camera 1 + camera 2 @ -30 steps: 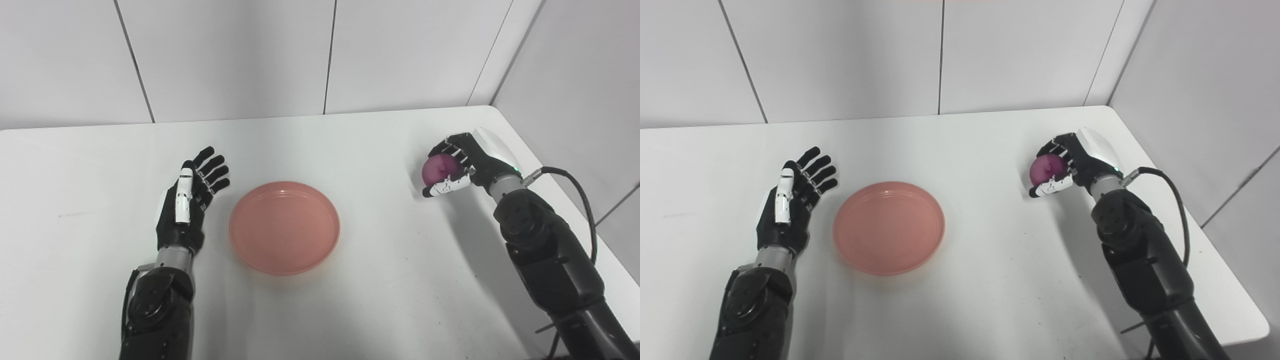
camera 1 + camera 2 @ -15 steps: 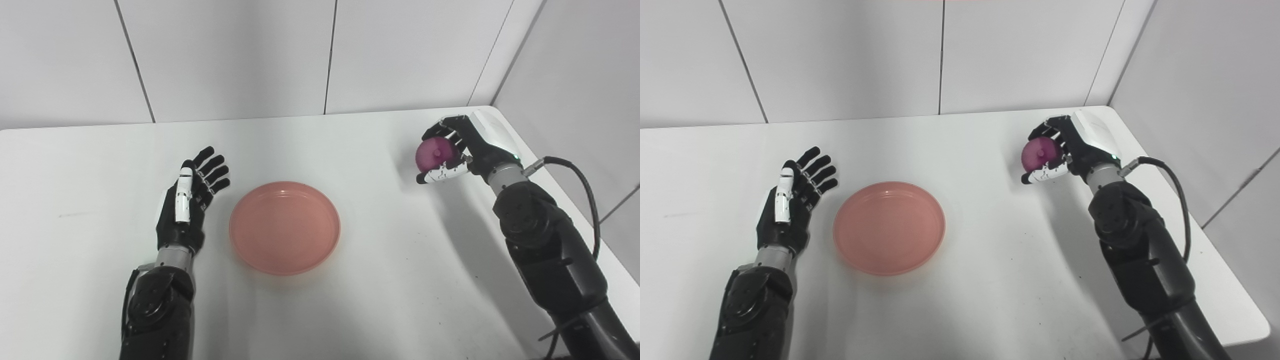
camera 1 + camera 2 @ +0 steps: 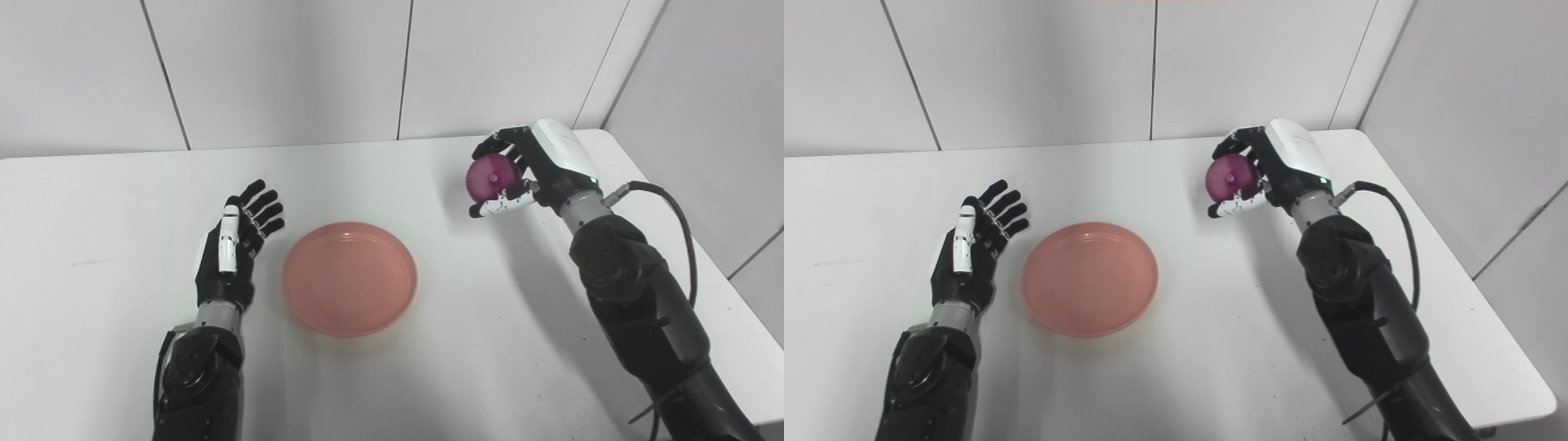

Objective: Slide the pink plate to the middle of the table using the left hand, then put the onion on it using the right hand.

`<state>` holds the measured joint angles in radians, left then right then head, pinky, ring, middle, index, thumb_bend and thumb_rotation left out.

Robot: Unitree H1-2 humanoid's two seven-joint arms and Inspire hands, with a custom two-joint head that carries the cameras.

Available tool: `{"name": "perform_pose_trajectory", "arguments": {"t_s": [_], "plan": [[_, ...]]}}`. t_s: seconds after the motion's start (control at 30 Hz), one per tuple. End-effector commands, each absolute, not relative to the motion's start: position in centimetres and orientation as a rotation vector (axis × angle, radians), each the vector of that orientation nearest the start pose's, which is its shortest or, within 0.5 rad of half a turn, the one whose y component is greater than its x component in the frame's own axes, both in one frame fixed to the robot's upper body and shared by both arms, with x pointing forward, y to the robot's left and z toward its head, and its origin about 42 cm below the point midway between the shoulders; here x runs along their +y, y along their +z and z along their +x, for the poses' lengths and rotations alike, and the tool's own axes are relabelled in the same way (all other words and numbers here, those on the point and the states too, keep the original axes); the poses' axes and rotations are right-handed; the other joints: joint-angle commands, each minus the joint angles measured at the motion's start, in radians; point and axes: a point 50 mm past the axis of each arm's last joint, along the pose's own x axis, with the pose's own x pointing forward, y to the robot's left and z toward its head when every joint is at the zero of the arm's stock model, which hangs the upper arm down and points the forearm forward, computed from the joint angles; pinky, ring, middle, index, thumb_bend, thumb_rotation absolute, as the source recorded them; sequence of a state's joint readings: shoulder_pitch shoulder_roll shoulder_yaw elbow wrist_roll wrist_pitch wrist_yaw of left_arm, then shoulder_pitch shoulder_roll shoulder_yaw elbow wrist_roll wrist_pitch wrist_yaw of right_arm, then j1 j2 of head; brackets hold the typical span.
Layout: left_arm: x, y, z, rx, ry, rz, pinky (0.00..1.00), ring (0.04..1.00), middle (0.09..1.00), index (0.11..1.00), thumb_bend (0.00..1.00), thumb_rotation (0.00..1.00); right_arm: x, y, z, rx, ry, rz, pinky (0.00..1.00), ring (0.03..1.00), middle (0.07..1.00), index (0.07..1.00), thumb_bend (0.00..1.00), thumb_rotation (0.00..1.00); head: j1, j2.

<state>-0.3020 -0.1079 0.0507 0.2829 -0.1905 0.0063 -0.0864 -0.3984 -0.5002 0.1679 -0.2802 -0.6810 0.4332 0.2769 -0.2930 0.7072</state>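
Both hands unlabelled: right hand (image 3: 539,174) grips onion (image 3: 492,177), left hand (image 3: 236,245) splayed empty beside plate (image 3: 349,278).

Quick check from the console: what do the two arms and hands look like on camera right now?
Both arms are glossy black with rounded joint housings and metal-grey wrist collars. The left hand is black with one white digit; its fingers are black. The right hand has a white back shell with a small green light, black fingers and a white digit. A black cable loops beside the right forearm.
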Motion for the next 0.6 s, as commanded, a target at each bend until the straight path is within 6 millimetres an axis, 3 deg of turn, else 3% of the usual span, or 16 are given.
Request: {"name": "perform_pose_trajectory", "arguments": {"t_s": [0.0,0.4,0.57], "plan": [[14.5,10.1,36.7,0.064,-0.137,-0.301,0.78,0.801,0.807,0.789,0.38,1.00,-27.2,30.9,37.3,-0.277,-0.006,-1.153,0.42,0.473,0.534,0.486,0.52,0.13,0.005,0.000],[13.8,10.4,36.6,0.061,-0.145,-0.282,0.77,0.795,0.800,0.783,0.38,1.00,-23.3,30.8,37.7,-0.379,0.090,-1.120,0.40,0.456,0.523,0.486,0.52,0.13,0.050,-0.001],[13.4,10.6,36.5,0.061,-0.148,-0.267,0.75,0.795,0.800,0.779,0.38,1.00,-21.6,30.6,37.8,-0.382,0.132,-1.115,0.33,0.405,0.496,0.487,0.52,0.13,0.084,-0.001]]}}
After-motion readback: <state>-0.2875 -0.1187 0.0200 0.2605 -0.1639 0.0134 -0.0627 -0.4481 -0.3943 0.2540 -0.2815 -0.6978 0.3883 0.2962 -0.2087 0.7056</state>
